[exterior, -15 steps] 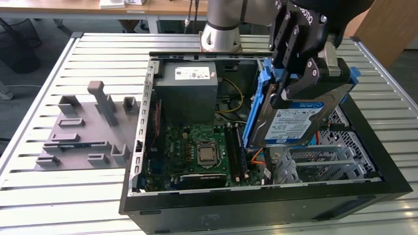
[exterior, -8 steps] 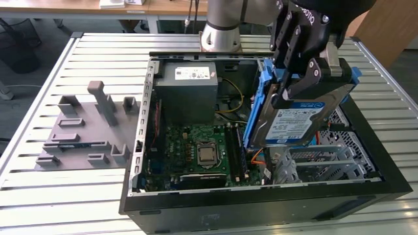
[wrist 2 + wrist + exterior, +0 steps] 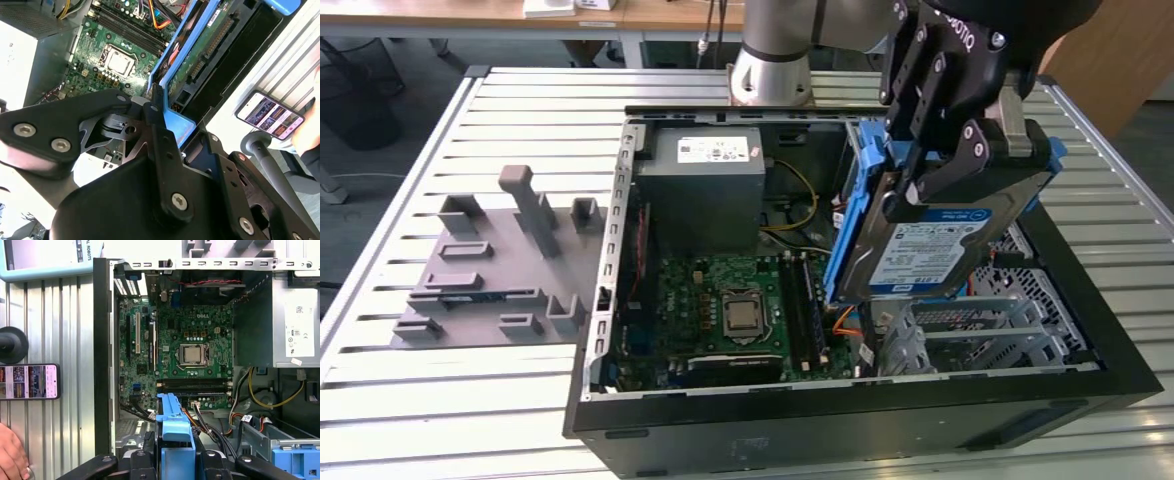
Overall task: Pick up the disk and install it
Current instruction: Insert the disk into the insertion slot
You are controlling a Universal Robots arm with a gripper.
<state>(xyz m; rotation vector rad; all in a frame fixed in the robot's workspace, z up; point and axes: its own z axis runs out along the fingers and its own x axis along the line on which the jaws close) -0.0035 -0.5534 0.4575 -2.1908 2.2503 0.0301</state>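
The disk [image 3: 927, 245], a silver hard drive with a white-and-blue label in a blue plastic frame, hangs tilted on edge over the right side of the open computer case [image 3: 854, 405]. My black gripper [image 3: 961, 172] is shut on its upper end. The disk's lower end dips into the case beside the silver drive cage [image 3: 974, 335]; whether it touches anything there is hidden. In the first wrist view the disk's blue frame [image 3: 172, 425] sits between my fingers [image 3: 210, 462]. The second wrist view shows the disk's green circuit-board side [image 3: 210, 45].
Inside the case are the motherboard [image 3: 727, 310], a grey power-supply box [image 3: 707, 185] and orange and yellow cables [image 3: 260, 395]. A grey block fixture [image 3: 494, 260] stands on the slatted table [image 3: 400, 400] at the exterior view's left. A phone [image 3: 30, 381] and a person's hand [image 3: 10, 455] lie beside the case.
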